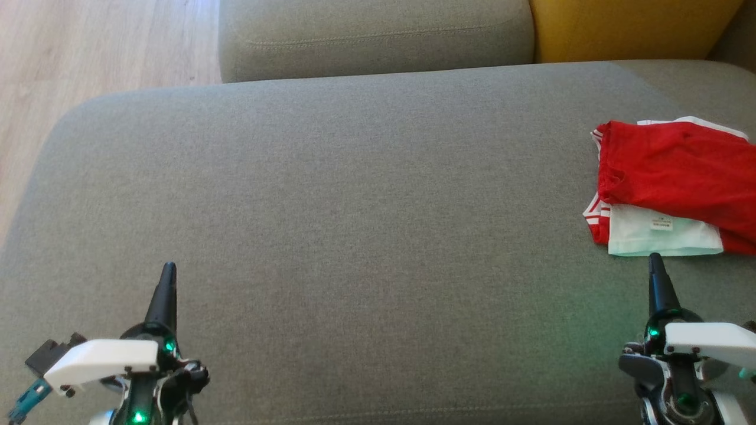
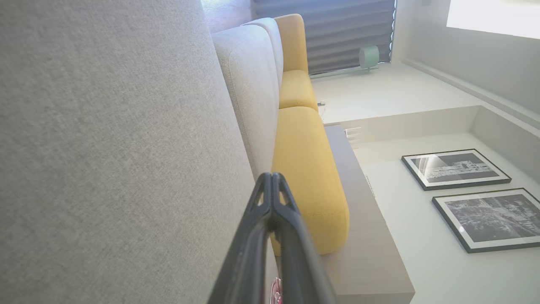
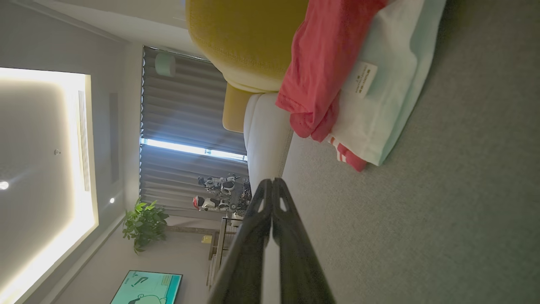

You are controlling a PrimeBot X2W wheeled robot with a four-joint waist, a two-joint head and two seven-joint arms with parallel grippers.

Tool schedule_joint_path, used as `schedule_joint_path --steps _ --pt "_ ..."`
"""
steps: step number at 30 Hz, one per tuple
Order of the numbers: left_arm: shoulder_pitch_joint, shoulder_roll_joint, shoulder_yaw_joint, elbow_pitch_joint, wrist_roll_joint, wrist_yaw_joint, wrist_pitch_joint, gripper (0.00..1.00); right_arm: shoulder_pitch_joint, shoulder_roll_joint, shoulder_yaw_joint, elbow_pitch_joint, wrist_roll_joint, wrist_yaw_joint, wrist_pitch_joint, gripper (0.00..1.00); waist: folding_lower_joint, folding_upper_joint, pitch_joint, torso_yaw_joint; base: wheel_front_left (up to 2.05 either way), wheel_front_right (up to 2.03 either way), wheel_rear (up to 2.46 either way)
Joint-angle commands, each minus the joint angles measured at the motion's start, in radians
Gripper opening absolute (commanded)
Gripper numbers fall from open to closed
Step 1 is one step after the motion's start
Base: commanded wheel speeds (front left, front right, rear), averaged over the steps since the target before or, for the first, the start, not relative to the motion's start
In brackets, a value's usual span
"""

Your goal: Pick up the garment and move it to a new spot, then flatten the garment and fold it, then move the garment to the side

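Both pincers closed, nothing in them. Left gripper [image 1: 169, 270] at 7 o'clock in head view, fingers pressed together and pointing to 12, over bare grey seat cushion [image 1: 354, 206]. Right gripper [image 1: 654, 261] at 4 o'clock, fingers together too, tip just beside the near edge of the garment [image 1: 673, 171]. Right wrist view shows a gap between tip and cloth. Garment lies at 3 o'clock on the seat cushion, roughly folded: red layer on top, white layer with a label [image 1: 661, 224] under it at the near edge, red-white stripes at its left corner. Grey back cushion [image 1: 378, 35] at 12, yellow cushion [image 1: 626, 29] at 1, wood floor [image 1: 106, 47] at 11.
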Motion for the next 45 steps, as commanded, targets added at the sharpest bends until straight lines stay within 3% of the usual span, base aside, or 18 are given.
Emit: schedule_joint_path --steps 1,20,45 --pt "-0.061 0.015 0.038 -0.028 -0.022 -0.012 0.008 0.00 -0.061 -0.022 0.011 -0.031 0.035 0.003 0.012 0.00 -0.0001 0.0000 -0.001 0.000 0.00 0.00 0.00" --pt "-0.077 0.014 0.078 -0.010 -0.174 -0.023 0.065 0.00 -0.068 -0.021 -0.011 -0.027 0.259 0.004 0.067 0.00 -0.0001 0.0000 -0.011 -0.001 0.00 0.00 0.00" --pt "-0.077 0.010 0.084 -0.009 -0.169 -0.023 0.070 0.00 -0.068 -0.016 -0.018 -0.027 0.253 0.004 0.074 0.00 -0.0001 0.0000 -0.011 -0.001 0.00 0.00 0.00"
